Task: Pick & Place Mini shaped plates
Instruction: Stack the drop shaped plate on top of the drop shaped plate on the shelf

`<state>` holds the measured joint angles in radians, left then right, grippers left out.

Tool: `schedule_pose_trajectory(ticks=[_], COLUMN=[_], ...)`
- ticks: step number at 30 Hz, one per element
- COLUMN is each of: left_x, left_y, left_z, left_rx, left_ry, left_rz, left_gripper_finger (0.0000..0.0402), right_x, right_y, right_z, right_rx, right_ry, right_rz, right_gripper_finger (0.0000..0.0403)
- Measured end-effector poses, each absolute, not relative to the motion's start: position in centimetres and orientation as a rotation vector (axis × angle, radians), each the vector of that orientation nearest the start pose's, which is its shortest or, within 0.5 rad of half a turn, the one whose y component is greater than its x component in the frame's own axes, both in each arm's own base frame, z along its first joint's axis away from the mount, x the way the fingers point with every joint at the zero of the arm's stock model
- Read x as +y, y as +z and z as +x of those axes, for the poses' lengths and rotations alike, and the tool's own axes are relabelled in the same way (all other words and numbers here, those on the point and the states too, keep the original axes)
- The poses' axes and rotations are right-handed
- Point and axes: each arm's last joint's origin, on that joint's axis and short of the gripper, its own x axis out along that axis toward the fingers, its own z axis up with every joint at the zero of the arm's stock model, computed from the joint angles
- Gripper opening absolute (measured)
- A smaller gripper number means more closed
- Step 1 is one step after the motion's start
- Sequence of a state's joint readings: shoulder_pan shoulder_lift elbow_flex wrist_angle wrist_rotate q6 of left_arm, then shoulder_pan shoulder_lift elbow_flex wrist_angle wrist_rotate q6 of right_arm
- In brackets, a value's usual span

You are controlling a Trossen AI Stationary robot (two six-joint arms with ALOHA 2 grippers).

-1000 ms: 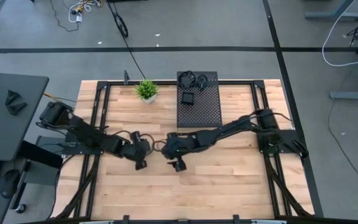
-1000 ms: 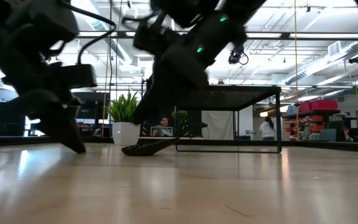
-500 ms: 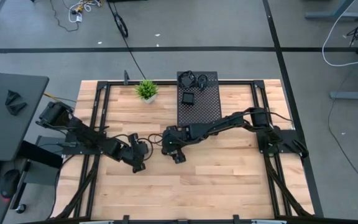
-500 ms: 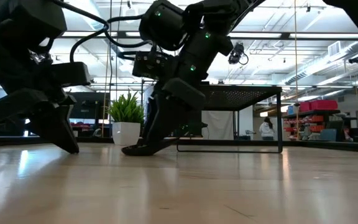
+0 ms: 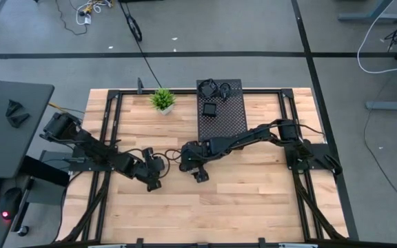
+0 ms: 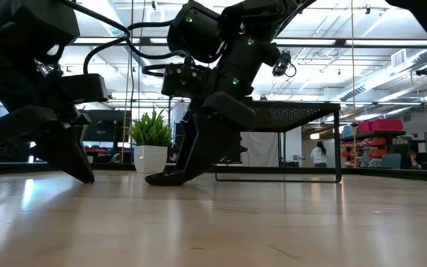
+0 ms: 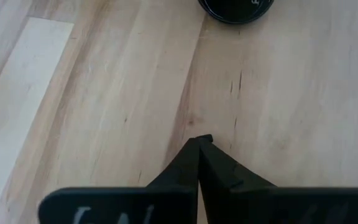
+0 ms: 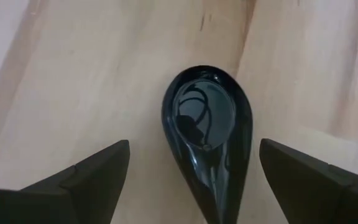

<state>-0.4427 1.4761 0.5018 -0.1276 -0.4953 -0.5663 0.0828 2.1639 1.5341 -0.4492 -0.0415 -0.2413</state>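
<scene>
Overhead view first: right pincer sits low over the middle of the wooden worktop, its arm stretched in from the right, while the left pincer waits just beside it. The perforated box stands at the far edge with a few small dark items on top, too small to tell apart, and the potted plant is next to it.

Low view: the right pincer reaches down to a dark, flat dish lying on the worktop; whether a finger touches it is not clear from here. The left pincer hangs nearer the camera with its tip at the wood.

Left wrist view: the fingers are pressed together, holding nothing.

Right wrist view: the two fingers stand wide apart with a glossy teardrop plate lying between them, clear of both, narrow tail toward the camera.

To do the grasp well, I would settle the pincer until the fingertips reach below the raised rim, keep the plate centred, then close slowly across its width; the glazed surface looks slippery, so an off-centre squeeze could spin or skid it.
</scene>
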Motion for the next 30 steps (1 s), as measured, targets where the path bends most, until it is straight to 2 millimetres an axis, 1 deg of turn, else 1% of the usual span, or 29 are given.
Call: schedule_pose_trajectory(ticks=[7,11,18,24,28,30], left_x=[-8.4,-8.4,-8.4,-8.4,-8.4,-8.4], left_y=[11.4,11.4,11.4,11.4,11.4,11.4], left_z=[20.9,20.9,20.9,20.9,20.9,20.9], left_rx=[0.918,0.918,0.918,0.918,0.918,0.917], left_ry=[0.317,0.317,0.317,0.316,0.317,0.319], left_rz=[-0.023,-0.022,-0.021,-0.021,-0.021,-0.019], left_gripper_finger=[0.0010,0.0008,0.0009,0.0008,0.0007,0.0009], right_x=[4.2,4.3,5.4,7.2,9.0,10.0], right_y=[14.2,14.2,14.3,14.3,14.2,14.2], right_z=[44.6,44.5,44.5,44.3,43.8,43.6], right_rx=[1.048,1.045,1.030,1.027,1.035,1.038], right_ry=[0.252,0.280,0.308,0.345,0.381,0.397], right_rz=[-0.239,-0.203,-0.208,-0.227,-0.245,-0.224], right_gripper_finger=[0.0362,0.0362,0.0362,0.0362,0.0362,0.0362])
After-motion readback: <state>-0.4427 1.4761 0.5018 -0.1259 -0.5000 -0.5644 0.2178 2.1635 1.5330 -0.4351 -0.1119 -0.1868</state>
